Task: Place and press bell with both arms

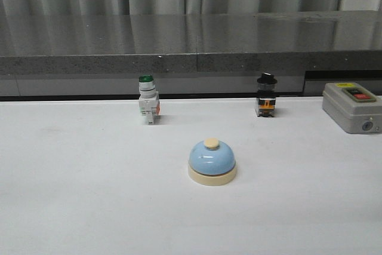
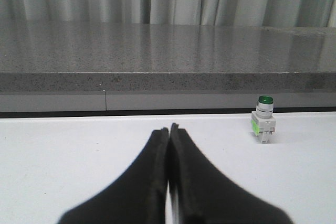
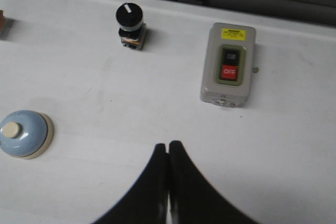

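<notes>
The bell (image 1: pixel 212 162), light-blue dome on a cream base with a cream button, stands upright on the white table near the middle. It also shows in the right wrist view (image 3: pixel 22 134), off to one side of my right gripper (image 3: pixel 168 145), which is shut and empty above the bare table. My left gripper (image 2: pixel 169 128) is shut and empty, well above the table; the bell is out of its view. Neither arm shows in the front view.
A green-capped white push-button switch (image 1: pixel 147 99) stands behind the bell to the left, also in the left wrist view (image 2: pixel 263 120). A black-knobbed switch (image 1: pixel 266 95) stands back right. A grey on/off box (image 1: pixel 352 107) sits at the far right. A grey ledge (image 1: pixel 191 58) runs behind.
</notes>
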